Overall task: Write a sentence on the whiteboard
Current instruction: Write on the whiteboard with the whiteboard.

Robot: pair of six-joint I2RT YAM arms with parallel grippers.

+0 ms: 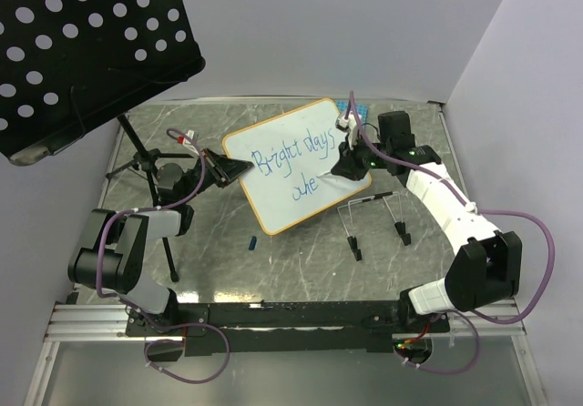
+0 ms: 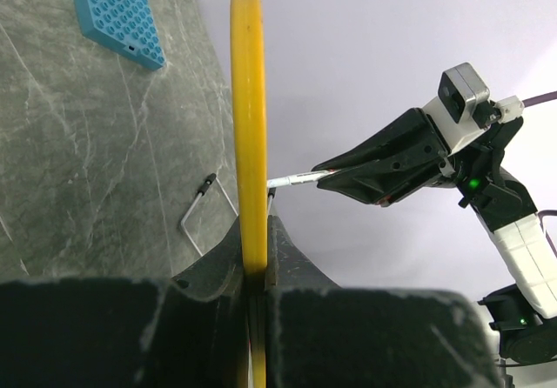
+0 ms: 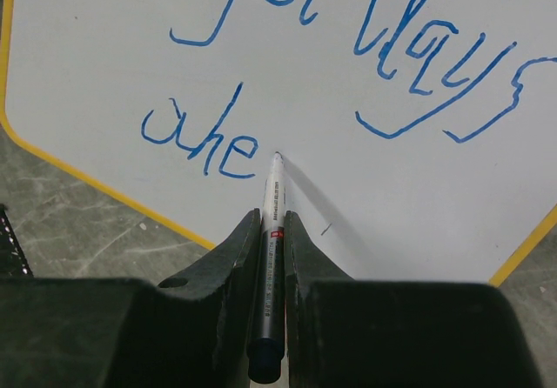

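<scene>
Right wrist view shows my right hand (image 3: 271, 221) closed tight on the marker (image 3: 273, 192), tip against the whiteboard (image 3: 96, 66) just past "ahe", so the sentence (image 3: 224, 131) is part-written. My left hand (image 2: 254, 231) is clamped on the board's yellow rim, holding it tilted off the table (image 2: 87, 144), I judge to steady it against the marker's push

Music stand (image 1: 91, 46), blue studded plate (image 2: 117, 12)

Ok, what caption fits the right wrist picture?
Right hand holds slim silver marker beside blue cursive on glossy yellow-rimmed whiteboard.
</scene>
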